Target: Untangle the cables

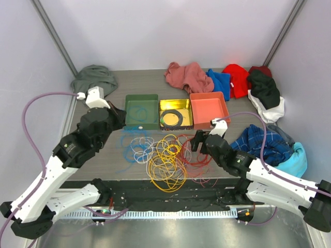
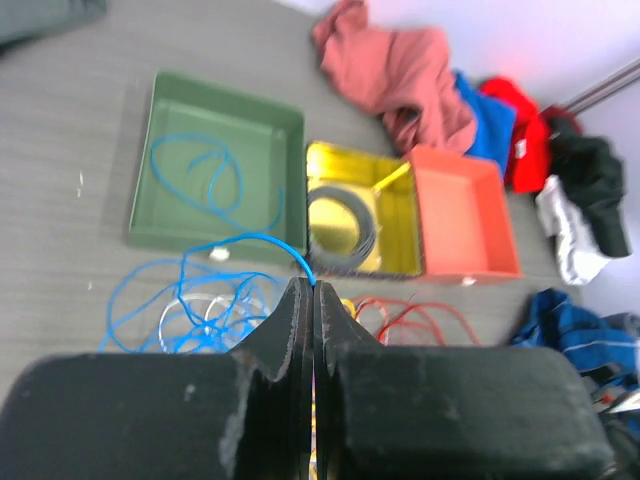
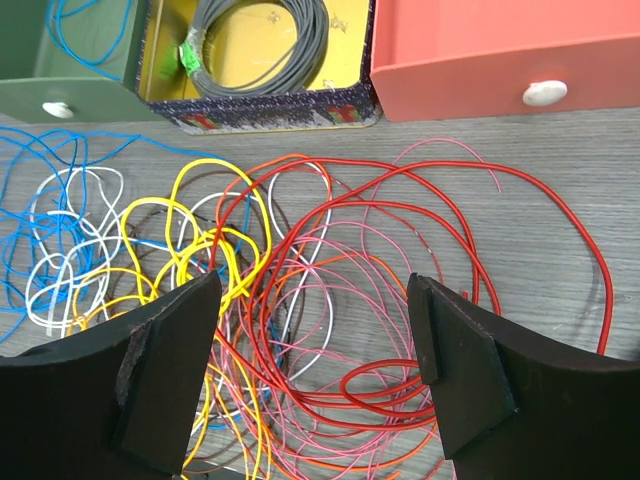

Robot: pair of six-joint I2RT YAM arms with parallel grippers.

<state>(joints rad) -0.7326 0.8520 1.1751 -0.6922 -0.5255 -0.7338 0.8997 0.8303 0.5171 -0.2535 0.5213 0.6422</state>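
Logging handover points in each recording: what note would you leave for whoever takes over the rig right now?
Left gripper: shut on a blue cable, in front of the green tray.
Right gripper: open, holding nothing, over the red cables.
Done: blue loops lie in the green tray. A grey coil sits in the yellow tray; the orange tray holds nothing.
Left: the tangle of yellow, red, pink, white and blue cables on the table.
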